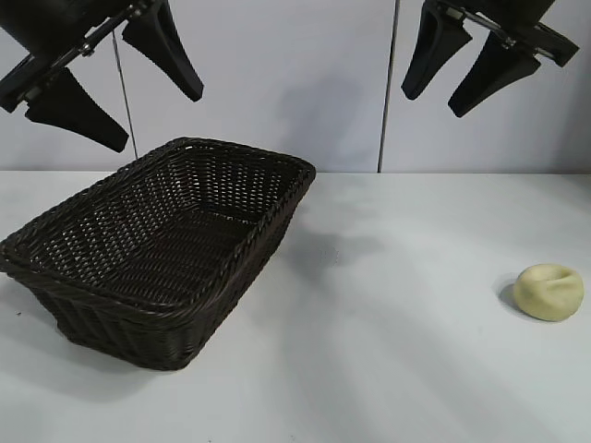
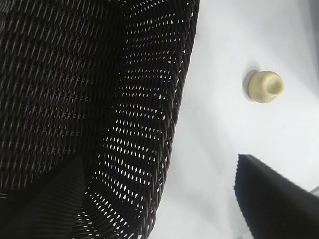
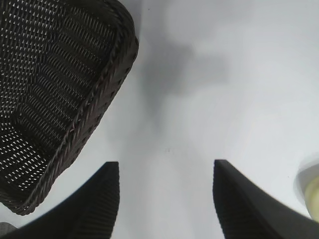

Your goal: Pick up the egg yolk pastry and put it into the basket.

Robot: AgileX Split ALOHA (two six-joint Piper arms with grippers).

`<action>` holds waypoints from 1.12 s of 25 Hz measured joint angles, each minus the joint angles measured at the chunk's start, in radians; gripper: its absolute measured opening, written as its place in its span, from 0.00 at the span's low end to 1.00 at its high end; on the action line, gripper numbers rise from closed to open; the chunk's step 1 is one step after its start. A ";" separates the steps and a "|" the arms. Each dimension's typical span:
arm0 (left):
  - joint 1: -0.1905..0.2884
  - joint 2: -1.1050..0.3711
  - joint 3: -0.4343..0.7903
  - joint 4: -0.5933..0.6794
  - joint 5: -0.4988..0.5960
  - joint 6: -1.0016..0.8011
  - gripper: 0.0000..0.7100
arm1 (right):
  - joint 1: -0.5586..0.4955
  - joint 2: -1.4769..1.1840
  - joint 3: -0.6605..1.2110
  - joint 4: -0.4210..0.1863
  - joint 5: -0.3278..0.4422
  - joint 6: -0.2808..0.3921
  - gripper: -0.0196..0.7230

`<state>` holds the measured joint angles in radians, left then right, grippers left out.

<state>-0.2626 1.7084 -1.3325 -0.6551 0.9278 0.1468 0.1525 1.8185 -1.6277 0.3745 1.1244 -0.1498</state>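
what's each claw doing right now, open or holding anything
Left claw: open, empty, up above the basket.
Right claw: open, empty, high above the table, egg yolk pastry not grasped.

Dark brown, nearly black woven basket (image 1: 157,249) (open weave pattern); pale yellow egg yolk pastry (image 1: 548,291); white table (image 1: 388,369).

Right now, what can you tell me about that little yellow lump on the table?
The egg yolk pastry is a small, pale yellow, rounded lump with a smooth matte surface and a dent pressed into its top. It looks soft, like dough. It sits by itself on the white table, off to the right, well apart from the dark wicker basket. Nothing touches it except the table. It casts a small shadow to its left in the exterior view. The right wrist view catches only its edge.
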 joint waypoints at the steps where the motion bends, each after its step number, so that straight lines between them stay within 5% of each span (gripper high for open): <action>1: 0.000 0.000 0.000 0.000 0.000 0.000 0.84 | 0.000 0.000 0.000 0.000 0.000 0.000 0.58; 28: 0.000 0.000 0.000 -0.004 -0.016 0.000 0.84 | 0.000 0.000 0.000 0.003 0.001 0.001 0.58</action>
<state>-0.2626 1.7084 -1.3325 -0.6587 0.9118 0.1468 0.1525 1.8185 -1.6277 0.3777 1.1256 -0.1490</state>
